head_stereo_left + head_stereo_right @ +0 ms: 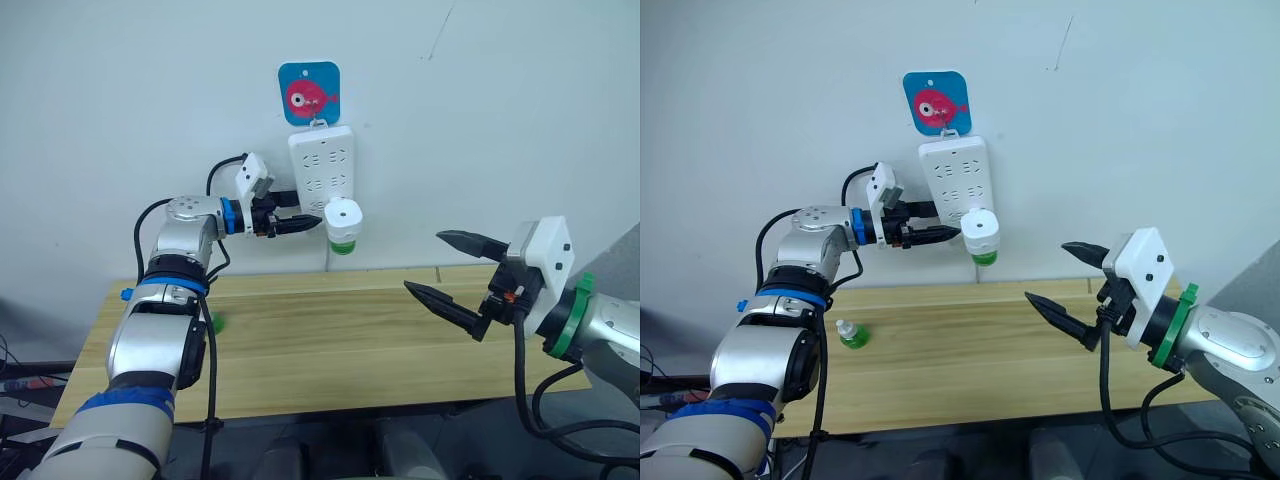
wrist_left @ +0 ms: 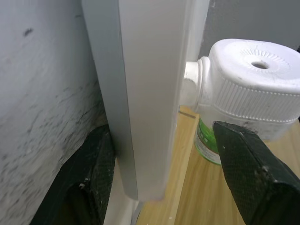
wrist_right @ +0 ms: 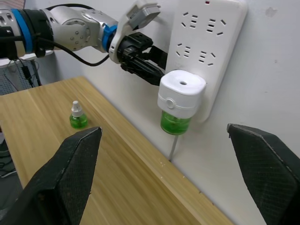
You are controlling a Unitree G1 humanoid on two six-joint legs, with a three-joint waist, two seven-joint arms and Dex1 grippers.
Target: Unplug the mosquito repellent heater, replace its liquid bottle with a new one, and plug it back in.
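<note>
Nearest the head camera, the right hand (image 1: 452, 267) hangs over the right part of the wooden counter (image 1: 330, 350), its two black fingers spread wide with nothing between them. Farther back, the left hand (image 1: 300, 222) reaches toward the wall, its fingers pointing at the white heater (image 1: 343, 218), which is plugged into the lower end of the power strip (image 1: 322, 170) hanging under a blue fish hook (image 1: 308, 94). A green bottle (image 1: 343, 245) sits in the heater's underside. From the right eye, the capped new bottle (image 1: 850, 335) stands upright on the counter's left part, well apart from both hands. At the left wrist, the strip's edge (image 2: 145, 93) fills the middle, with one black finger (image 2: 89, 183) on the wall side of it and the other finger (image 2: 258, 173) just below the heater (image 2: 253, 79); the hand is partly open and straddles the strip, touching neither the heater nor its bottle (image 2: 206, 145). At the right wrist, two spread fingers (image 3: 70, 178) frame the plugged-in heater (image 3: 180, 96), its green bottle (image 3: 174, 123), the left hand (image 3: 150, 70) beside the strip (image 3: 206, 42) and the capped bottle (image 3: 78, 116) on the counter.
</note>
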